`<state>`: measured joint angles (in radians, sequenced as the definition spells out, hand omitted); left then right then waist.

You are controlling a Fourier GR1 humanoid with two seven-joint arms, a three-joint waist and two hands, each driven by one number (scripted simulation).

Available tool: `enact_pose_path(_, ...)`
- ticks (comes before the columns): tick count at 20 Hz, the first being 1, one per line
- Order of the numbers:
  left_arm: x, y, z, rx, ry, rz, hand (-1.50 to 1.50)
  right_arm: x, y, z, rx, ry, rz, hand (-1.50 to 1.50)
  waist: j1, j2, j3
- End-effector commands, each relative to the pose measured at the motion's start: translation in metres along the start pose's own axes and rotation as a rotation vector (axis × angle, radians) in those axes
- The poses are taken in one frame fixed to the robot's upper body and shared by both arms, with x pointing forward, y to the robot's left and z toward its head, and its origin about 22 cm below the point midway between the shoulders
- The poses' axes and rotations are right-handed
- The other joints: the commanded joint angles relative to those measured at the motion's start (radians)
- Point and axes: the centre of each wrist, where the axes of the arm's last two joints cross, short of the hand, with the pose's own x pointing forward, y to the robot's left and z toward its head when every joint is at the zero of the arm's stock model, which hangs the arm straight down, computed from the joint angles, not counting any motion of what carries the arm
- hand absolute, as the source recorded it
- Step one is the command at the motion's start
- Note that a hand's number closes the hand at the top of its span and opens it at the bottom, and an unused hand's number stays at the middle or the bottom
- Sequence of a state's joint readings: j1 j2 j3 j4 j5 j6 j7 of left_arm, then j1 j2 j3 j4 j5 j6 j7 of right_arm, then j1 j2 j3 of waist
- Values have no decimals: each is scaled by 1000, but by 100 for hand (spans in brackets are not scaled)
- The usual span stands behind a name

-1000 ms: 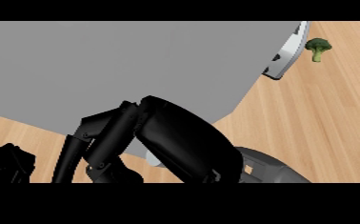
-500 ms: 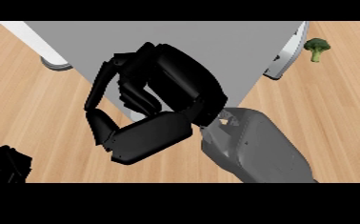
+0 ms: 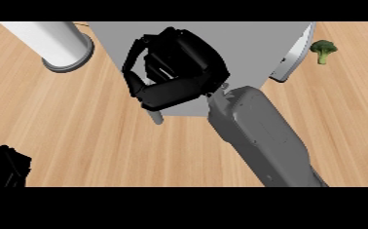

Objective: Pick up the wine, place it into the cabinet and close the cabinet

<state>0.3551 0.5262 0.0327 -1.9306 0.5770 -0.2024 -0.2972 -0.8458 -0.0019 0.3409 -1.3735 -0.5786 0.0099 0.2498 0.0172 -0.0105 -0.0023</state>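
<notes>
1. The fingers (image 3: 134, 74) of the black right hand (image 3: 188, 65) are clenched into a hollow curl. No bottle shows inside them, only grey surface behind the gaps.
2. Over the last second this hand has risen from low in the view and now sits over the front edge of the grey box-shaped cabinet (image 3: 244, 40). Its grey forearm (image 3: 259, 135) trails down to the right.
3. A small grey post (image 3: 156, 116) juts out just below the hand. I cannot tell what it is.
4. The cabinet's grey door is swinging shut at the hand, so the closing part of the task looks under way.
5. A tall white cylinder with a grey collar (image 3: 63, 45) has come into view at the left, standing on the light wooden tabletop (image 3: 86, 140), apart from the hand. It may be the wine, but that is not settled, and no other bottle shows.
6. There is wide bare wood to the left and below. A pale object and a green broccoli floret (image 3: 323, 50) crowd the right.
7. The black left hand (image 3: 13, 167) rests at the lower left edge, and its finger state cannot be told.
</notes>
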Motion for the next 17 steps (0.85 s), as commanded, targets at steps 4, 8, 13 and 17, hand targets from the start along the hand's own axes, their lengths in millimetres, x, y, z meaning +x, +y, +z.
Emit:
enact_pose_path(4,-1,0,-12,10,4,-25,150,1,-65,11,-111,2,36,150,-11,16,2)
enact_pose_path(8,7,0,-12,-22,-17,-6,150,-8,-79,6,-137,-3,71,150,9,20,2)
enact_pose_path(13,3,-6,-16,-38,-1,-23,150,-2,-89,4,-139,2,78,150,13,25,2)
enact_pose_path(17,-4,-10,-14,-24,2,12,150,-14,-89,6,-134,15,64,150,11,25,2)
